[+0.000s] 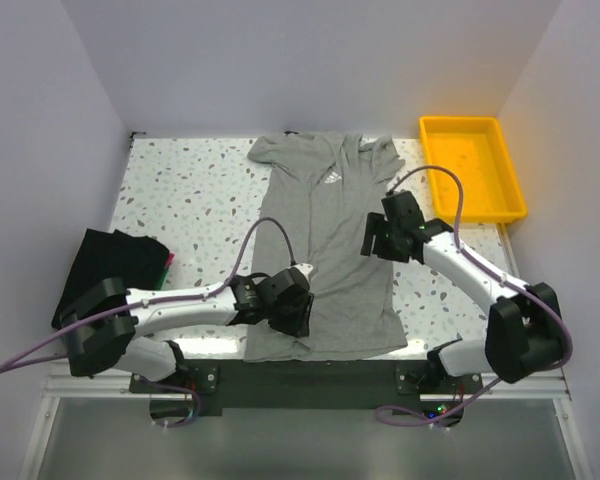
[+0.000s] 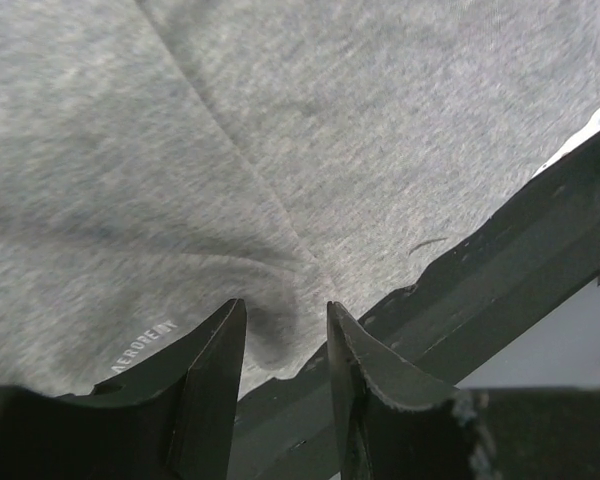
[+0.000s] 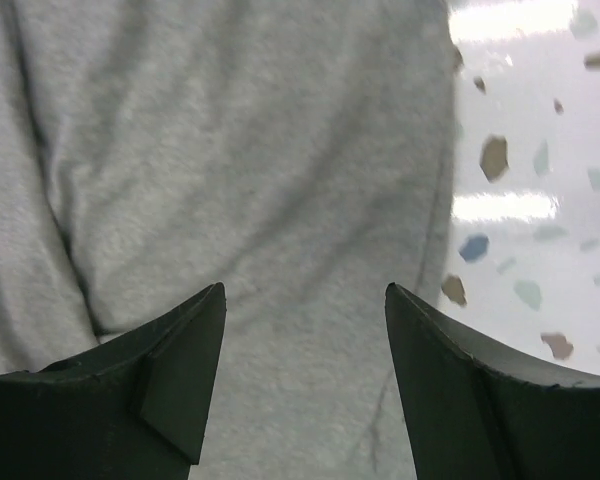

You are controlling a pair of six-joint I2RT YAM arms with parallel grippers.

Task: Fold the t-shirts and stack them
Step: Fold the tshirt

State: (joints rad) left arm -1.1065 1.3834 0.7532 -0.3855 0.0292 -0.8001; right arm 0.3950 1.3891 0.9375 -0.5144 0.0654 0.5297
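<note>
Nearest you, your left claw sits on the bottom hem of the grey t-shirt, just at the counter's near edge. Its fingers stand about half apart with a pucker of grey fabric between them and creases running toward the gap, but you cannot tell whether they actually pinch it. Small white lettering shows on the cloth just beside the left finger. Off to the left, a folded black t-shirt lies at the counter's left edge, a sliver of green peeking out at its right side. Further in, your right claw hangs wide open over the grey shirt's right side edge, holding nothing. The shirt lies spread flat down the middle, collar at the far end, white logo up. The yellow tray sits at the far right corner.
</note>
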